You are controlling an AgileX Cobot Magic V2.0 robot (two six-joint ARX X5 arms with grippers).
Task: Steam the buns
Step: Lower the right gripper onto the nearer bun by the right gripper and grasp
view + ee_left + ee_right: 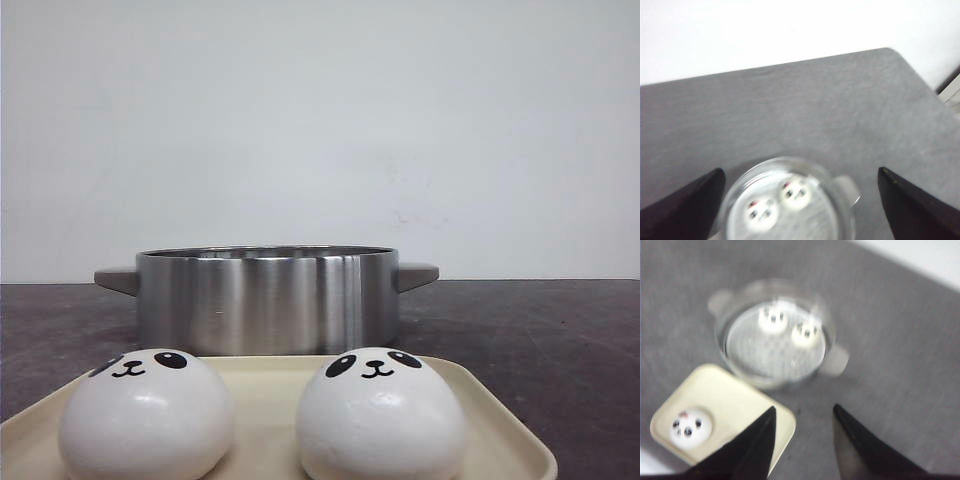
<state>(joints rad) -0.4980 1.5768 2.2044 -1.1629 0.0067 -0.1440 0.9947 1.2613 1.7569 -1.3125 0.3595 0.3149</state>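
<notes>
- Steel pot (267,298) sits behind your cream tray (503,428) on the dark table (560,340).
- Two buns (381,413) rest side by side on the tray.
- Two more buns (773,319) lie inside the pot.
- Your left gripper (800,200) hangs above the pot, jaws wide apart, empty.
- Your right gripper (805,440) is spread too, holding nothing, over the tray's edge.
</notes>
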